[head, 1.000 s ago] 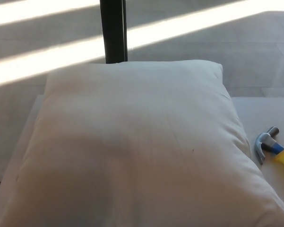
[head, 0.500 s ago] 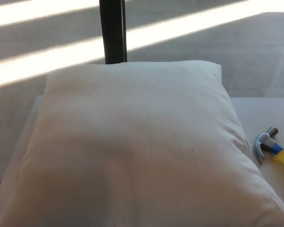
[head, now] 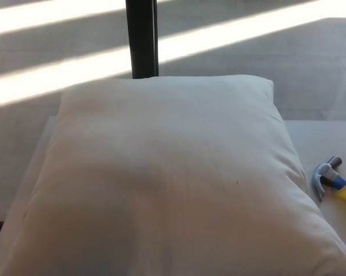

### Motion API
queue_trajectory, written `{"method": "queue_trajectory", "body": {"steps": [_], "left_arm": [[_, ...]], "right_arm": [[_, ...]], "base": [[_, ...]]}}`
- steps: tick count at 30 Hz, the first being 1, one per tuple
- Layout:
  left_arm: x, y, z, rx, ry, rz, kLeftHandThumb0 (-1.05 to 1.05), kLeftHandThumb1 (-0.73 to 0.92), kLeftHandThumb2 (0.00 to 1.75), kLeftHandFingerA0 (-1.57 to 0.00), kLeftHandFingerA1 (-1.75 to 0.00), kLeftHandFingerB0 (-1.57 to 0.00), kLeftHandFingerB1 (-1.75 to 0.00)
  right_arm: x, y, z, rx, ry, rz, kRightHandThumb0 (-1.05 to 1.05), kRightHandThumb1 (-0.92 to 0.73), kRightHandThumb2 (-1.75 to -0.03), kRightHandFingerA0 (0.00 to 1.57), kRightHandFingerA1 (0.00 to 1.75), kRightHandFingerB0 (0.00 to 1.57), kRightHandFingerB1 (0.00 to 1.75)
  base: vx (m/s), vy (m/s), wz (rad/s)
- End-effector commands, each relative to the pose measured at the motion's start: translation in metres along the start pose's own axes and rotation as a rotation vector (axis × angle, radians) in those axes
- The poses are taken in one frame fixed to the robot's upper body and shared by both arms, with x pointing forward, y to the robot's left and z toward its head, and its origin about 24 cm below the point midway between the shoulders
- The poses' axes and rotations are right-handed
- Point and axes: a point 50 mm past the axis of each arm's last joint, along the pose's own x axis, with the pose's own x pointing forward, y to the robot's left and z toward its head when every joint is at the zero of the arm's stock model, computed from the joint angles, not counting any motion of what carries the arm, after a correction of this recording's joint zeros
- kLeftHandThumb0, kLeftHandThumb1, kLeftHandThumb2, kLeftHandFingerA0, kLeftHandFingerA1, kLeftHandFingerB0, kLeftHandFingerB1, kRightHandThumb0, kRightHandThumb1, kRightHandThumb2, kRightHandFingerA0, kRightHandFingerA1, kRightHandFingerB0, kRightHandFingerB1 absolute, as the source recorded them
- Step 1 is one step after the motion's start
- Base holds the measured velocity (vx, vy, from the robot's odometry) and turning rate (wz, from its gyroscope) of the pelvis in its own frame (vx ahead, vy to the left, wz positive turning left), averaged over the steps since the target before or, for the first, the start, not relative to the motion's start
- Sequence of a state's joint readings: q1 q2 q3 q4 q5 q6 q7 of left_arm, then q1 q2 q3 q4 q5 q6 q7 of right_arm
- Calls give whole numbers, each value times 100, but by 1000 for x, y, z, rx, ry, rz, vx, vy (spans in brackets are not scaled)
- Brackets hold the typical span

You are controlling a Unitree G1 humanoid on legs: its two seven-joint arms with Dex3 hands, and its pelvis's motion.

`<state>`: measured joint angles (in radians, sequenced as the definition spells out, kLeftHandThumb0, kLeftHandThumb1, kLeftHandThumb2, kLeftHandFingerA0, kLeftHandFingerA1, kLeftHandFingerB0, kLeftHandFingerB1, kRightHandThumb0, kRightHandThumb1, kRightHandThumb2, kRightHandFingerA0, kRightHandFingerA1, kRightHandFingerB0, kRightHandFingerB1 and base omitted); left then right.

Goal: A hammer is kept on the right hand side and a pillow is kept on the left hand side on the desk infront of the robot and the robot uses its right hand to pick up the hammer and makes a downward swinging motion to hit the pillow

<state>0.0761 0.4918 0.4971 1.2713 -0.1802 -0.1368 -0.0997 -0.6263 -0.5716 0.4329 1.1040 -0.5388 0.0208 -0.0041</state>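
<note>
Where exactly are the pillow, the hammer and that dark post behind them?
pillow (head: 167,178), head view, the middle of its white top face.
hammer (head: 323,175), head view, its grey metal head at the right edge.
dark post (head: 141,37), head view, midway along its upright shaft behind the pillow.

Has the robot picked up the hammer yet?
No, the hammer lies on the desk beside the white pillow, and no robot hand shows.

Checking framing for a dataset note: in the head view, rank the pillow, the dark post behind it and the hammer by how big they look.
1. Pillow, fills most of the frame.
2. Post, though farther away and cut off.
3. Hammer, only its head end shows at the right edge.
</note>
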Motion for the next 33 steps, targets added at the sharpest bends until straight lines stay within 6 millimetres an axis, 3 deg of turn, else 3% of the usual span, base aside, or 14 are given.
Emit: {"method": "queue_trajectory", "body": {"steps": [1,2,10,13,15,16,21,24,25,26,27,31,32,33], "left_arm": [[-1,7,4,27,-26,3,-57,66,60,-87,-61,-71,-52],[0,7,4,19,-18,7,-57,65,60,-89,-62,-70,-51],[0,6,6,33,-35,-7,-59,64,60,-85,-65,-72,-55],[0,6,6,44,-25,-2,-60,65,60,-86,-64,-73,-54],[-1,6,6,42,-33,-15,-58,66,60,-84,-63,-69,-54],[-1,7,5,44,-35,-14,-59,66,60,-82,-62,-68,-53],[0,6,7,68,-40,-16,-59,67,60,-85,-62,-69,-53],[0,5,7,71,-35,-9,-59,66,60,-86,-64,-71,-53],[0,5,7,59,-36,-14,-58,66,60,-85,-64,-70,-54],[0,5,7,43,-25,-11,-57,66,60,-83,-62,-68,-52],[0,4,8,38,-28,-12,-58,65,60,-84,-64,-67,-53],[0,4,8,41,-34,-21,-58,66,60,-83,-64,-66,-53],[0,4,8,43,-39,-24,-57,67,60,-84,-66,-68,-55],[0,4,8,40,-37,-23,-57,66,60,-84,-66,-68,-55]], "right_arm": [[-5,42,-3,-34,16,166,-47,-62,-59,41,68,17,29],[-5,45,1,-24,5,178,-43,-63,-59,57,86,16,30],[-5,59,23,-73,-32,198,-28,-68,-60,72,113,18,28],[-5,62,32,-96,-41,217,-24,-72,-63,73,104,19,28],[-7,68,38,-162,-91,212,-26,-70,-63,71,138,70,48],[-7,70,38,-183,-98,216,-27,-64,-61,74,132,86,54],[-11,80,34,-233,-106,194,-23,-74,-62,67,118,58,46],[-14,85,30,-248,-122,166,-24,-68,-62,68,134,60,48],[-14,86,28,-246,-122,158,-37,-54,-90,80,114,57,64],[-14,86,28,-265,-124,161,-36,-54,-92,79,111,57,64],[-14,86,28,-265,-124,159,-32,-65,-61,70,143,67,51],[-12,84,30,-281,-109,156,-27,-76,-64,69,154,67,57],[-12,82,32,-274,-132,112,-30,-82,-66,73,134,66,58],[-12,81,33,-268,-139,95,-30,-83,-68,73,147,68,65]], "base": [[0,0,0],[0,0,0],[0,0,0],[0,0,0],[0,0,0],[0,0,0],[0,0,0],[0,0,0],[0,0,0],[0,0,0],[0,0,0],[0,0,0],[0,0,0],[0,0,0]]}}
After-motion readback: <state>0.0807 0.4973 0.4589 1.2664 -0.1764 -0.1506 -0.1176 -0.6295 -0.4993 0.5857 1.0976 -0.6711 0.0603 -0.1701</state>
